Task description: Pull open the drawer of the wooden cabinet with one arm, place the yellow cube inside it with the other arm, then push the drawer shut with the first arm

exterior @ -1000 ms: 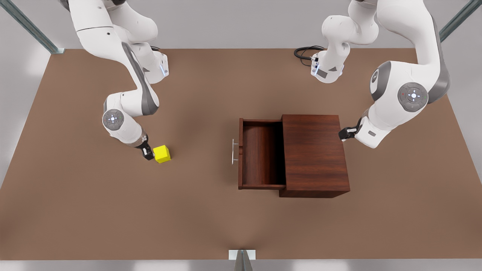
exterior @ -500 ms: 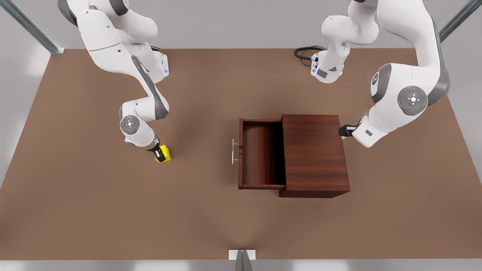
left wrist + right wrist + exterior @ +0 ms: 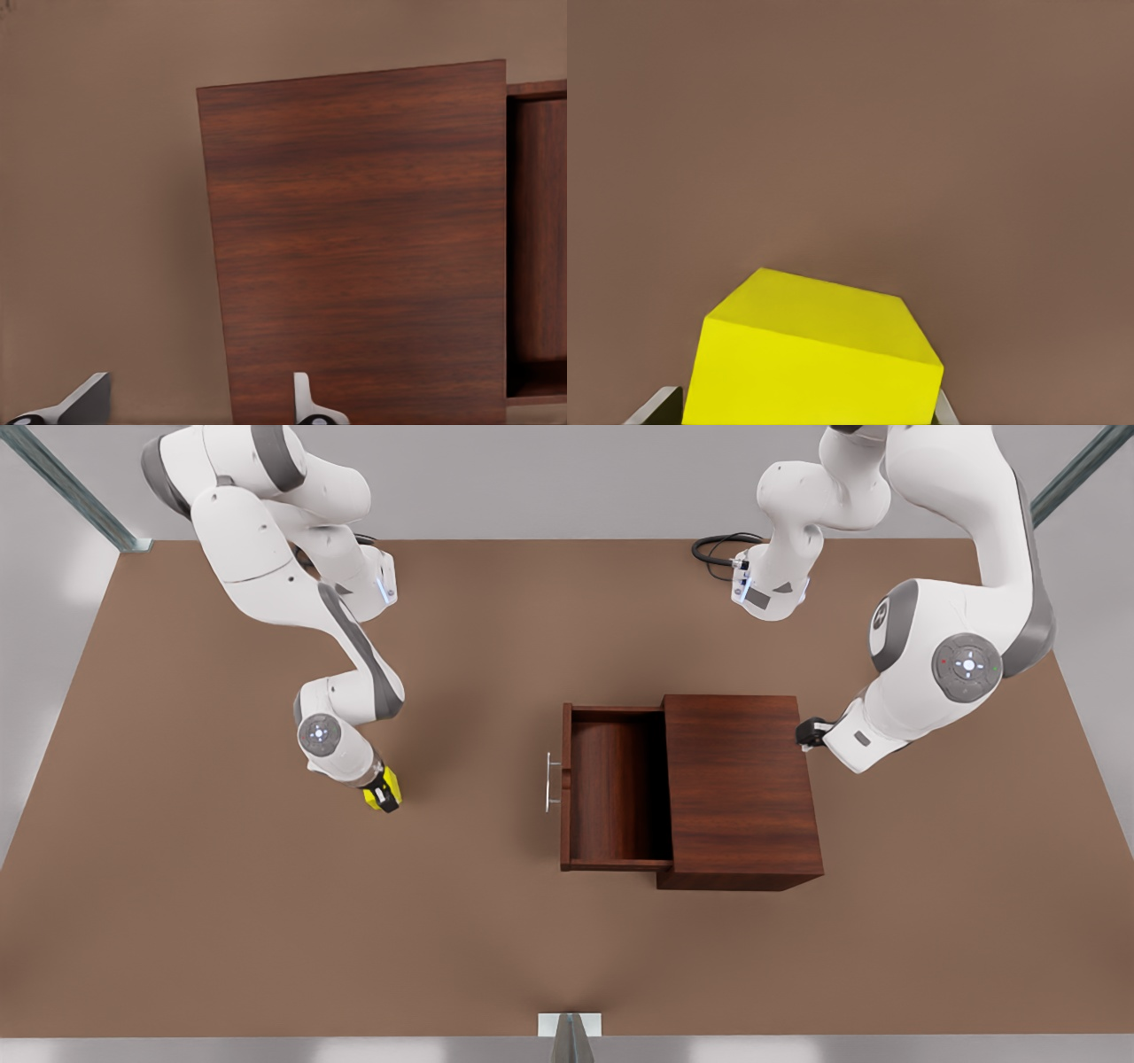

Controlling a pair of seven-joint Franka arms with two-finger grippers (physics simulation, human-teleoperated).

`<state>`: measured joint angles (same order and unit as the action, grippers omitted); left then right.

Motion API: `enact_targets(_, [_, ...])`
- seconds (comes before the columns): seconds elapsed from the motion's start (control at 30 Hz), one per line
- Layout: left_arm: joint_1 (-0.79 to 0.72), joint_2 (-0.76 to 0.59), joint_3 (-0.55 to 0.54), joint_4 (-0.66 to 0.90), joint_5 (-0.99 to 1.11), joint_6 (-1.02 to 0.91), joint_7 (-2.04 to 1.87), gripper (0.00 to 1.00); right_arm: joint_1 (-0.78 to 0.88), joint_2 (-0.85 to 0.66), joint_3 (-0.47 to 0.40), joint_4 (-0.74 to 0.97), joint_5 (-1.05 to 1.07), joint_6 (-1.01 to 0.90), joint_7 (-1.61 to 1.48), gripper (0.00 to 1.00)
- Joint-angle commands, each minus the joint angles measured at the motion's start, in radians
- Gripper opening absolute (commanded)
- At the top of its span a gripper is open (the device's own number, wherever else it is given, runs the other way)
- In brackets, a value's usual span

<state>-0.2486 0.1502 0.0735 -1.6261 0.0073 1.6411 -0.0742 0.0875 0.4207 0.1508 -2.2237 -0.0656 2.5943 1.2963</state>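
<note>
One cube: the yellow cube (image 3: 390, 789) is seen on the tabletop (image 3: 496, 957), in the half toward the front view's left, well apart from the cabinet and well in from every edge.
Cube and fingers: in the right wrist view the yellow cube (image 3: 811, 359) is set between the two fingertips (image 3: 657, 405), one showing at each lower flank of the cube; whether the pads press its sides cannot be told.
Right gripper: the right gripper (image 3: 383, 793) is lowered over the cube from the far-left side, covering most of it in the front view; its fingers are spread to about the cube's width.
Change, cube side: a second ago the same gripper was just beside the cube, with the whole cube showing; it has since been brought over it, and the cube has stayed in place.
Drawer: the drawer (image 3: 613, 788) is pulled out toward the front view's left, its inside bare, its silver handle (image 3: 551, 781) on the outer face.
Cabinet: the wooden cabinet (image 3: 740, 788) is placed right of the tabletop's centre.
Left gripper: the left gripper (image 3: 808, 732) is held at the cabinet's far right corner, fingers (image 3: 306, 403) parted with nothing between them; this arm waits.
Change, cabinet side: the left gripper has been shifted slightly farther back along the cabinet's right edge; drawer and cabinet are unchanged.
</note>
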Motion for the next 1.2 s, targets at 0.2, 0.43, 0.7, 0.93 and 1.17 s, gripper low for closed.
enact_targets(0.2, [0.002,-0.001,0.0,-0.001,0.0,0.008,0.059,1.0,-0.035,0.027,-0.01,0.016,-0.056,0.041,0.014,1.0])
enact_targets(0.43, [0.0,-0.004,0.0,-0.001,0.002,0.002,0.059,1.0,-0.035,0.027,-0.008,0.007,-0.056,0.04,0.015,0.76])
enact_targets(0.7, [0.0,-0.004,0.0,-0.001,0.002,0.003,0.057,1.0,-0.034,-0.01,-0.007,0.007,-0.056,0.012,0.014,0.61])
enact_targets(0.93, [0.0,-0.009,0.0,-0.001,0.002,0.0,0.053,1.0,-0.029,-0.129,0.013,0.05,-0.043,-0.195,0.02,0.59])
enact_targets(1.17, [-0.001,-0.006,0.0,-0.001,0.002,0.003,0.051,1.0,-0.028,-0.191,0.089,0.262,0.032,-0.517,0.074,0.59])
